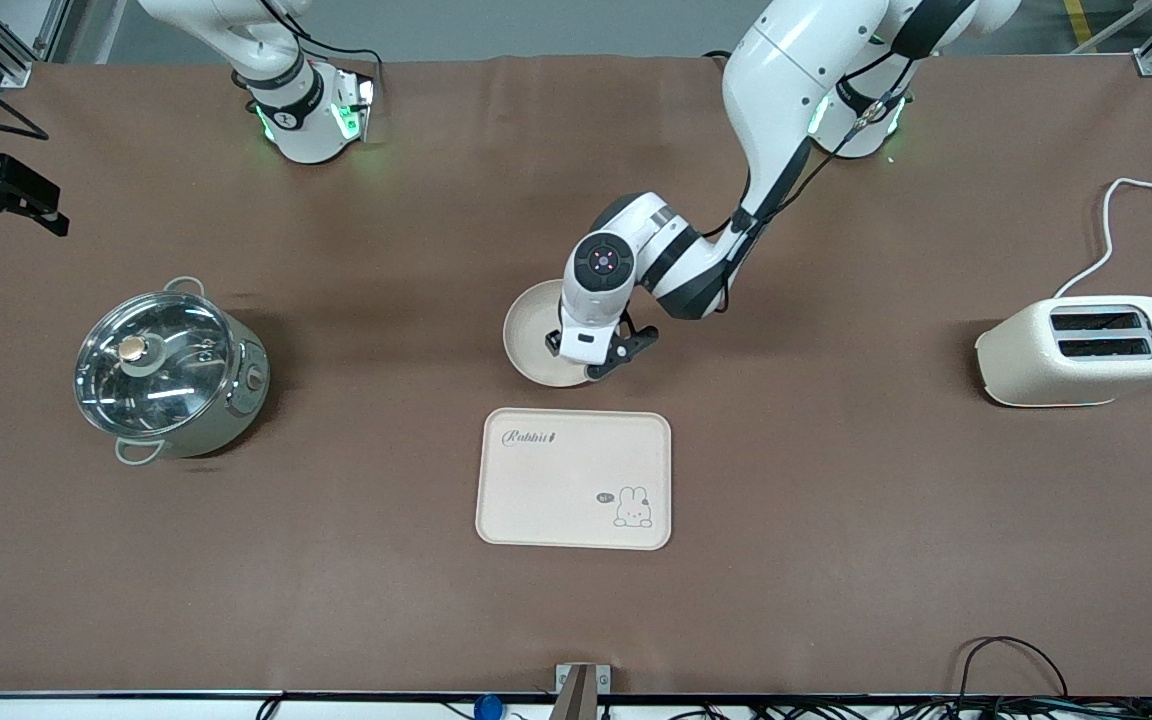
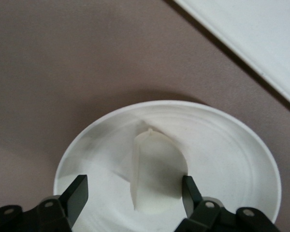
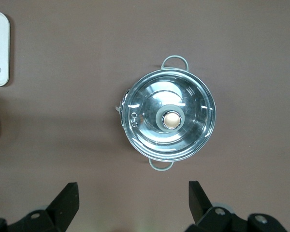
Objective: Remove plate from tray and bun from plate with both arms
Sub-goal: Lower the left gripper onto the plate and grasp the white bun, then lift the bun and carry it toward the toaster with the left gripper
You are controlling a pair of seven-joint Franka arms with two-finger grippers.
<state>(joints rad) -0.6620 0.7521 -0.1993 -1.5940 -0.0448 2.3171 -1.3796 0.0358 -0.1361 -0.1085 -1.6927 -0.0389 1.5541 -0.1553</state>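
Note:
The round cream plate [image 1: 531,335] lies on the brown table near its middle, just farther from the front camera than the rabbit tray. In the left wrist view the plate [image 2: 232,154] holds the pale bun [image 2: 157,174]. My left gripper [image 1: 591,365] is low over the plate, open, with its fingers [image 2: 134,187] on either side of the bun; one finger touches or nearly touches the bun, the other stands apart. The bun is hidden under the gripper in the front view. My right gripper [image 3: 133,203] is open and empty, high above the table beside the pot.
The rectangular rabbit tray [image 1: 576,480] lies nearer the front camera than the plate. A lidded steel pot [image 1: 171,365] stands toward the right arm's end, seen from above in the right wrist view [image 3: 169,118]. A cream toaster [image 1: 1086,350] stands toward the left arm's end.

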